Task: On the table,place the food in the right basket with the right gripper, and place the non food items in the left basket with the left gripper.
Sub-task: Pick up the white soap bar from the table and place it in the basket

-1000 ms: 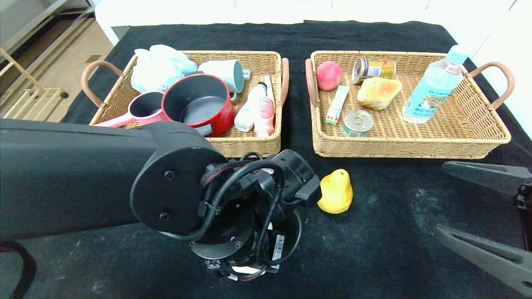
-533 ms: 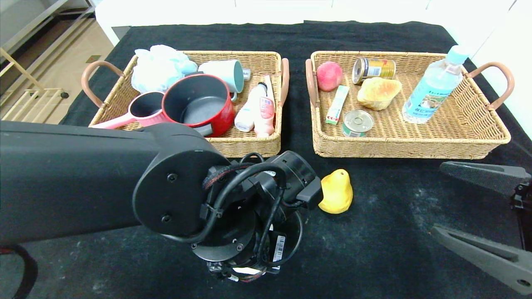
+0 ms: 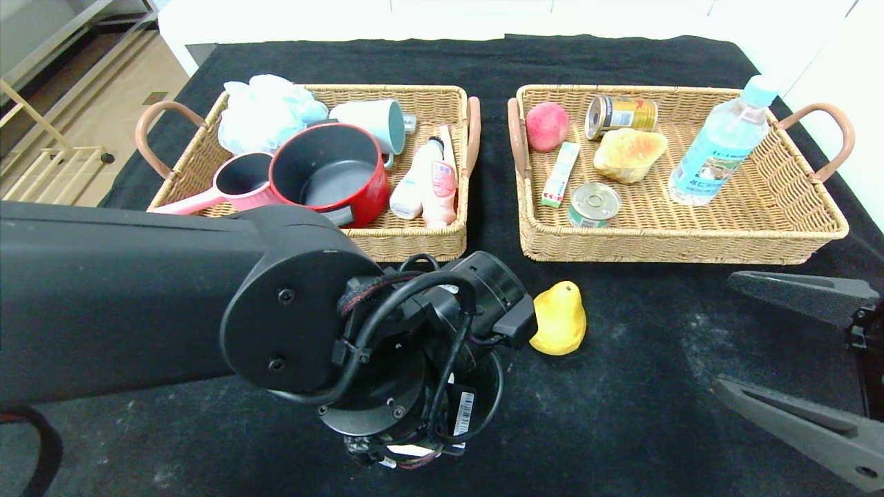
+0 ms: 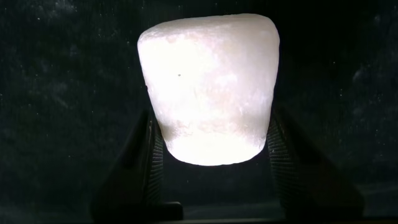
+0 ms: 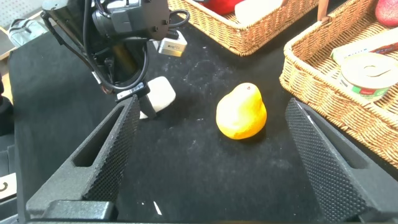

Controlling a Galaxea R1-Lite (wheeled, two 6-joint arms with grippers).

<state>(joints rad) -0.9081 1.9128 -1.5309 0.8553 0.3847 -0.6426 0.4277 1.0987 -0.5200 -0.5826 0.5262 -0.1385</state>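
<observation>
A white rounded lump (image 4: 210, 87) lies on the black cloth, and my left gripper (image 4: 211, 127) points down over it with a finger pressed against each side. In the head view the left wrist (image 3: 414, 359) hides both; the right wrist view shows the white lump (image 5: 159, 94) under that gripper. A yellow pear (image 3: 558, 319) lies just beside the left wrist, in front of the gap between the baskets. My right gripper (image 3: 728, 331) hovers wide open at the near right, and in its own view the pear (image 5: 241, 112) sits ahead between the right gripper's (image 5: 212, 106) fingers.
The left basket (image 3: 414, 243) holds a red pot (image 3: 330, 172), a pink pan, a mug, a puff and bottles. The right basket (image 3: 663, 250) holds a peach (image 3: 547, 125), two cans, bread, a packet and a water bottle (image 3: 722, 145). Black cloth covers the table.
The right gripper has hardly moved. The left arm has shifted only a trace over the white lump.
</observation>
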